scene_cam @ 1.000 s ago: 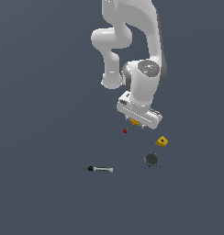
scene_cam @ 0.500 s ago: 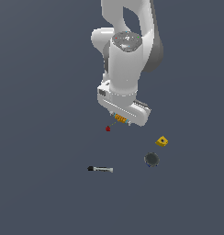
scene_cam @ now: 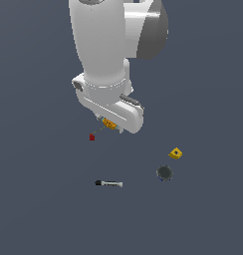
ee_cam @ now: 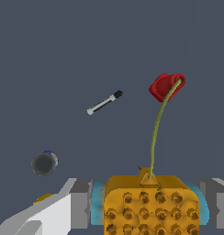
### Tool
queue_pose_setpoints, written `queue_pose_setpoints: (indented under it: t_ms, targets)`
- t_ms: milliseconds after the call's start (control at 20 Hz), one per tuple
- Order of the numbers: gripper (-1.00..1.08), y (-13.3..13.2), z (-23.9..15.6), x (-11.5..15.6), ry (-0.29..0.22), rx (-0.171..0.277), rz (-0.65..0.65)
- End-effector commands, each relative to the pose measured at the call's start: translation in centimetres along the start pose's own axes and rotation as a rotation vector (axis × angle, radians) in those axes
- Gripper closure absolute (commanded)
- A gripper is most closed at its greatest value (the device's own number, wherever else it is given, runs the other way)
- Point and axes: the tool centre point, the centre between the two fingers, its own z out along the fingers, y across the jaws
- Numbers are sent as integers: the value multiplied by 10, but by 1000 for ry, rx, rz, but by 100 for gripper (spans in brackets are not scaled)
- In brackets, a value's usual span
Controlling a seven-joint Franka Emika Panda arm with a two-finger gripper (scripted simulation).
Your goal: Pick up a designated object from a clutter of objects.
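Observation:
The designated object, a small orange block (scene_cam: 109, 124) with a grid of darker studs, sits between my gripper's (scene_cam: 110, 126) fingers, held above the dark floor. The wrist view shows the orange block (ee_cam: 150, 204) filling the gap of the gripper (ee_cam: 150, 209), with a grey finger (ee_cam: 81, 202) pressed to each side. My gripper is shut on it. The rest of the clutter lies below: a yellow wedge (scene_cam: 176, 153), a dark grey round lump (scene_cam: 164, 173) and a black-and-silver stick (scene_cam: 109, 184).
A tiny red dot (scene_cam: 92, 137) lies just off the gripper on the exterior view's left; a thin green line joins the red dot (ee_cam: 165, 86) to the block. The wrist view also shows the stick (ee_cam: 104, 102) and the round lump (ee_cam: 44, 163).
The arm has moved toward the exterior view's left and looms larger, carrying the orange block. The red dot has shifted left with it. Wedge, lump and stick have stayed put.

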Motion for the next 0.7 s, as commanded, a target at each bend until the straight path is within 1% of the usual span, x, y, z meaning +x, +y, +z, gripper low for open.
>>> queue_pose_setpoints:
  t_ms: [0, 350, 650]
  targets:
    - [108, 6, -17, 16, 0, -1, -1]
    - [108, 21, -56, 55, 1, -2, 0]
    - [108, 30, -82, 82, 1, -2, 0]
